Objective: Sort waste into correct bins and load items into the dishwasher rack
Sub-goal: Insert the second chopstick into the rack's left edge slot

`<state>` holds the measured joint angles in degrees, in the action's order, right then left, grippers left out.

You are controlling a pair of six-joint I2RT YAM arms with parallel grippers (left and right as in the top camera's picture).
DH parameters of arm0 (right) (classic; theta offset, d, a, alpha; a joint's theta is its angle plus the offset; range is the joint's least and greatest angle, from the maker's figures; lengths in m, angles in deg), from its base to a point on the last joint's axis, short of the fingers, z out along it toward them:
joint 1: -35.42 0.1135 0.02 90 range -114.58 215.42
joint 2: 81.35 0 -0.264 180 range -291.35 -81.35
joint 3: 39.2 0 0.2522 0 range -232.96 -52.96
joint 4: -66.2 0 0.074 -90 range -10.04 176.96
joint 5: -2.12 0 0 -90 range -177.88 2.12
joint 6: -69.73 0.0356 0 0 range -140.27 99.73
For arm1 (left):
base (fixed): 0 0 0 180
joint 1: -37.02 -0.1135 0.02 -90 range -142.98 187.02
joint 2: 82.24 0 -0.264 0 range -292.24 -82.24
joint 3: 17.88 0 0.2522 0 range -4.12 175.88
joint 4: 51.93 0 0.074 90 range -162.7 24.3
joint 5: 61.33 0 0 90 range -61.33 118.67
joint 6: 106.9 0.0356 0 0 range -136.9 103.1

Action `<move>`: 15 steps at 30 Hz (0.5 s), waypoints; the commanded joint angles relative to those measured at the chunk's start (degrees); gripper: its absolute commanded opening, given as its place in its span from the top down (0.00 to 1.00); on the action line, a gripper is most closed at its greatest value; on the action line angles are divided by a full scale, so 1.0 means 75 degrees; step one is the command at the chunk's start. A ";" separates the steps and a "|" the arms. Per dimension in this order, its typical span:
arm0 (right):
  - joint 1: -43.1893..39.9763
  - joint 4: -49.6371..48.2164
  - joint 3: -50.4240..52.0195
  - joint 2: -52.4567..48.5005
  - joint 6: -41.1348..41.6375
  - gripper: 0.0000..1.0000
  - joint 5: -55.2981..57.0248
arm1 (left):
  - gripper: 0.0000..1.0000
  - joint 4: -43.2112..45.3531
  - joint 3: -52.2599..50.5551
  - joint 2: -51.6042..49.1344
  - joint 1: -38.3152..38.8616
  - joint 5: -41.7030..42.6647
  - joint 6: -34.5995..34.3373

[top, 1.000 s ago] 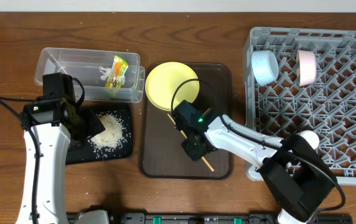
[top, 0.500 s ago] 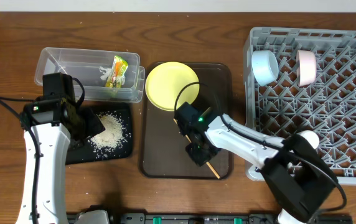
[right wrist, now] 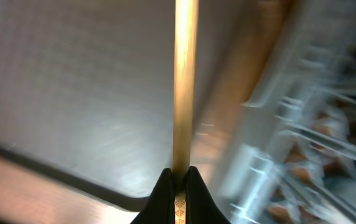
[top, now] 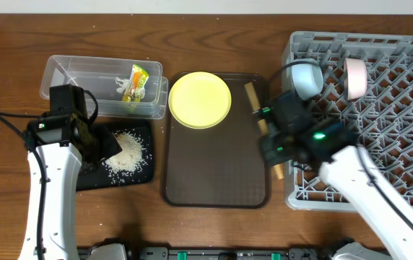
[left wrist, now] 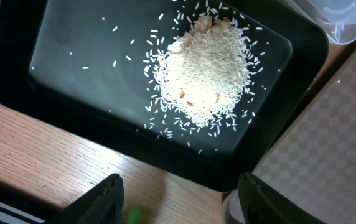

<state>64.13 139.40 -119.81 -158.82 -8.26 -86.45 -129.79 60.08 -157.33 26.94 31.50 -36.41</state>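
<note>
My right gripper [top: 270,141] [right wrist: 179,177] is shut on the wooden chopsticks [top: 258,115] [right wrist: 185,81] and holds them above the right edge of the brown tray [top: 214,173], beside the grey dishwasher rack [top: 394,123]. The yellow plate [top: 200,100] lies on the tray's far end. A light blue bowl [top: 307,77] and a small pale cup [top: 356,77] stand in the rack. The green-and-yellow wrapper [top: 137,82] lies in the clear tub [top: 76,74]. The rice heap [top: 127,152] [left wrist: 203,74] lies in the black tray [top: 138,175] [left wrist: 53,93]. My left gripper [left wrist: 178,199] is open over the table by the black tray's edge.
The brown serving tray [left wrist: 327,155] shows at the right of the left wrist view, with a pale round thing [left wrist: 231,208] by the right finger. The right wrist view is blurred; the rack [right wrist: 315,143] is at its right.
My right gripper has lifted the chopsticks off the brown tray and swung right and back, to the rack's left edge. The left arm has not moved.
</note>
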 commanded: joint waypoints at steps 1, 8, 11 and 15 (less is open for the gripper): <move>-0.0801 0.0248 -0.0090 0.0189 0.0221 0.99 0.0408 | 0.38 -0.0017 -0.0029 0.0096 -0.0032 -0.0038 -0.0070; -0.2057 0.0962 -0.0044 -0.0076 0.0219 0.99 0.0402 | 0.38 -0.0017 -0.0029 0.0096 -0.0032 -0.0038 -0.0070; -0.2130 0.0997 0.0044 -0.0268 0.0219 0.99 0.0376 | 0.38 -0.0017 -0.0029 0.0096 -0.0032 -0.0038 -0.0070; -0.2127 0.0962 0.0187 -0.0525 0.0219 0.98 0.0385 | 0.38 -0.0017 -0.0029 0.0096 -0.0032 -0.0038 -0.0070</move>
<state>48.58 146.61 -119.42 -161.62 -7.27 -84.00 -129.77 60.08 -157.33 26.94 31.48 -36.41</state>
